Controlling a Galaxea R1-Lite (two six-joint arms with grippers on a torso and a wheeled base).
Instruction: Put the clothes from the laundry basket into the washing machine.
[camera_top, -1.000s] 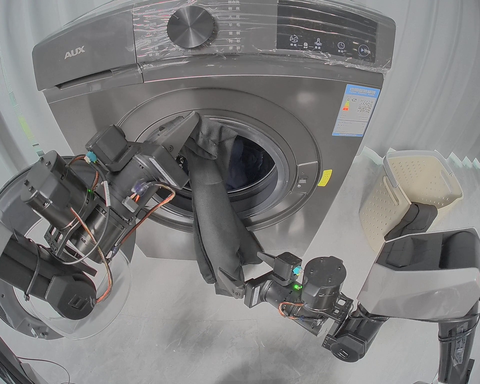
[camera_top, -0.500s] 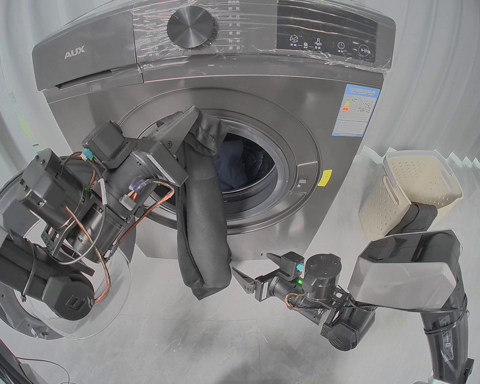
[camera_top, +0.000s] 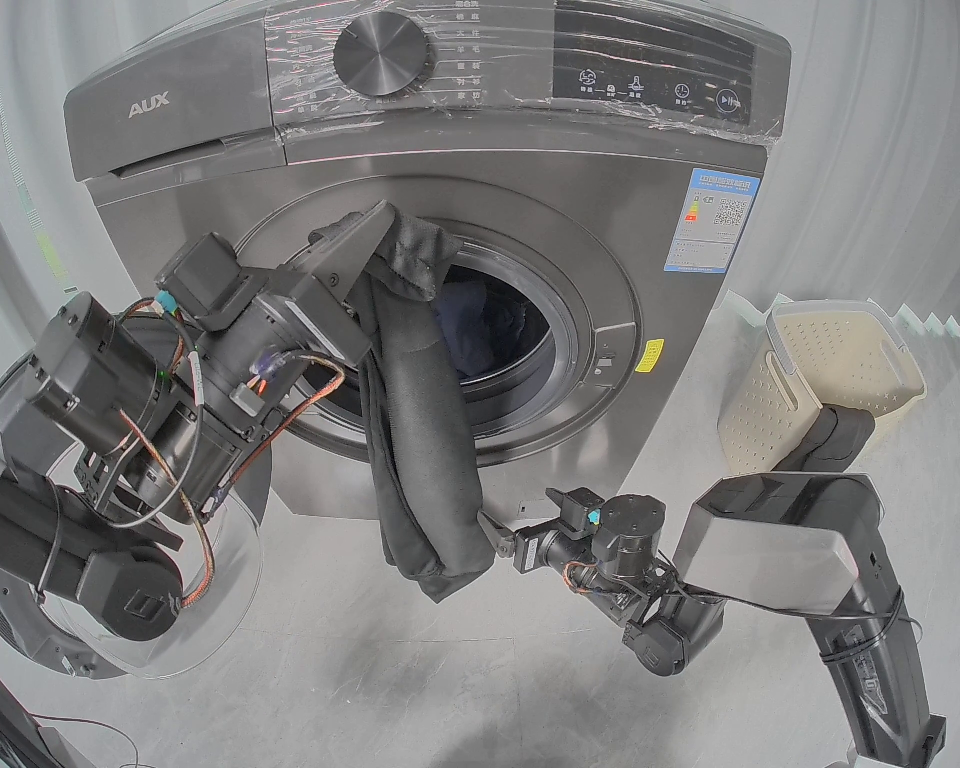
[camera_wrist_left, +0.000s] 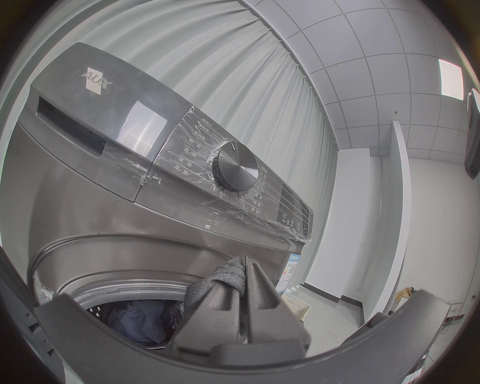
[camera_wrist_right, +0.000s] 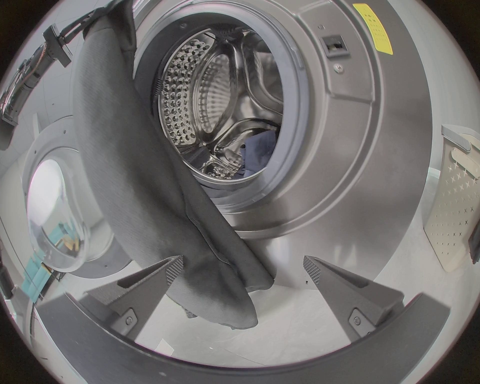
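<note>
Grey garment (camera_top: 420, 420) hangs outside the washing machine (camera_top: 600, 220) in the head view. Its top end is pinched in your left gripper (camera_top: 378, 222) at the upper rim of the drum (camera_top: 500, 330) opening, and the rest drops past the lower rim toward the floor (camera_top: 400, 680). A blue cloth (camera_top: 470, 320) lies inside the drum, and the laundry basket (camera_top: 850, 370) stands well apart on the right. Your left arm is raised, its gripper angled up and inward. Your right arm lies low, forearm stretched across, with the right gripper (camera_top: 525, 515) spread wide just beside the hem.

From the left wrist, the left gripper (camera_wrist_left: 245, 275) is clamped on a bunched fold of the grey garment (camera_wrist_left: 225, 277) above the opening.

From the right wrist, the hem of the grey garment (camera_wrist_right: 200, 280) hangs between the parted fingers (camera_wrist_right: 142, 287) of the right gripper.

If you let go with the left now, the hanging weight will likely pull everything out onto the floor. If you close the right on too thin a fold, the hem may slip — or drag on the rim as you lift.
</note>
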